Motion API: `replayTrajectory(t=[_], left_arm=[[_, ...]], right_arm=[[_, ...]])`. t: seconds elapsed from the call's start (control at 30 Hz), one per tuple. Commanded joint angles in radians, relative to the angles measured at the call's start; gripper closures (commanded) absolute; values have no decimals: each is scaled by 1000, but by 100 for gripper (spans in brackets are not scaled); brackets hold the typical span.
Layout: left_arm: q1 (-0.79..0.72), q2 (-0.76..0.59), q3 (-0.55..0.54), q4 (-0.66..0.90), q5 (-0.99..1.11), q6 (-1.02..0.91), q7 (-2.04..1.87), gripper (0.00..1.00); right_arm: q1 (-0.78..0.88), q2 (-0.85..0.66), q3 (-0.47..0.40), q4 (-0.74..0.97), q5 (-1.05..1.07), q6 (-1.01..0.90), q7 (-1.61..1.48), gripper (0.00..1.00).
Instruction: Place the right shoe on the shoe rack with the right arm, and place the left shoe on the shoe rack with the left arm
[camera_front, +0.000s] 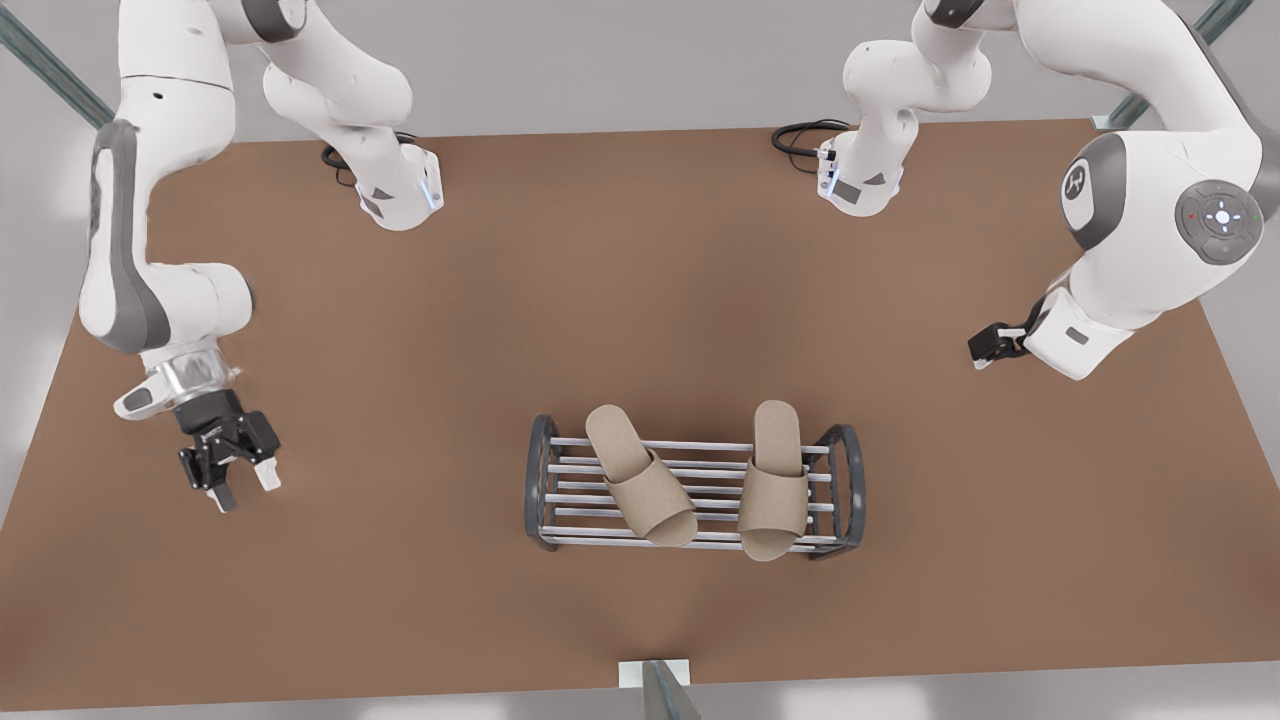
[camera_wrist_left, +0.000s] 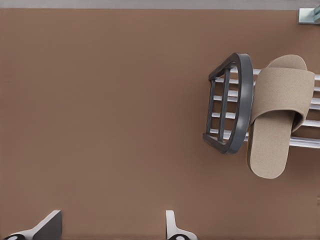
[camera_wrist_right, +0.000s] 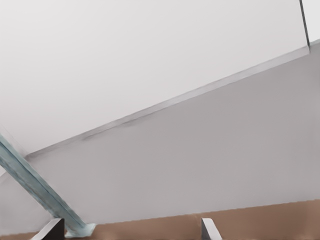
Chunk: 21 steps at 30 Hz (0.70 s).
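**Grippers apart from loaded rack: both spread, nothing held**

Right gripper (camera_front: 245, 488): at the front view's left, over bare table (camera_front: 400, 600), well apart from the rack. Fingers spread wide and empty. In the right wrist view its fingertips (camera_wrist_right: 52, 227) frame a pale wall, a slanting blue-green strut (camera_wrist_right: 35, 185) and a thin strip of table along the lower edge.

Rack (camera_front: 690, 490): near the table's middle. Its long axis runs across the front view from left to right, with silver rods between two dark arched end frames.

Angled slipper (camera_front: 640, 475): lies across the rods. Its toe points toward the front view's lower edge and is swung toward the front view's right.

Straight slipper (camera_front: 772, 480): just beside the end frame at the front view's right, square across the rods. Toe points the same way and overhangs the outermost rod. The left wrist view shows this slipper (camera_wrist_left: 277, 115) against that end frame (camera_wrist_left: 235, 105), a closer look than the front view gives.

Left gripper (camera_front: 985, 352): at the front view's right, well apart from the rack. Its fingers (camera_wrist_left: 50, 225) are spread and empty.
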<state>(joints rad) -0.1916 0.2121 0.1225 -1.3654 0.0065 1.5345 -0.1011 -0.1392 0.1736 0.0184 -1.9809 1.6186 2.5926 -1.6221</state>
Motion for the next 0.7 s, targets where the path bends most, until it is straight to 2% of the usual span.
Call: replayTrajectory(t=[0.0,0.03,0.07,0.1,0.2,0.27,0.3,0.4,0.43,0.47,0.5,0.67], left_arm=[[0,0,0,0,0,-2,-62,0],[0,0,0,-1,0,-2,-60,0],[0,0,0,-1,1,-2,-60,0],[0,0,0,-1,1,-2,-60,0],[0,0,0,-1,1,-2,-60,0],[0,0,0,0,1,-2,-60,0],[0,0,0,0,1,-2,-60,0],[0,0,0,0,1,-2,-60,0],[0,0,0,0,1,-2,-60,0],[0,0,0,0,1,-2,-60,0],[0,0,0,0,1,-2,-62,0],[0,3,0,0,1,-2,-62,0]], right_arm=[[15,-14,-29,60,-1125,-360,706,0],[35,-19,-15,195,-1365,-640,1129,0],[82,-55,-11,189,-1519,-693,1398,0],[84,-97,-9,200,-1550,-810,1651,0],[82,-128,-31,183,-1548,-844,1650,0],[69,-103,-31,293,-1551,-844,1647,0],[40,-105,-26,355,-1551,-907,1645,0],[52,-97,-21,393,-1551,-944,1645,0],[53,-63,-21,404,-1551,-916,1645,0],[52,48,-20,542,-1542,-924,1651,0],[53,73,-20,567,-1540,-925,1650,0],[55,73,-18,565,-1539,-928,1651,0]])
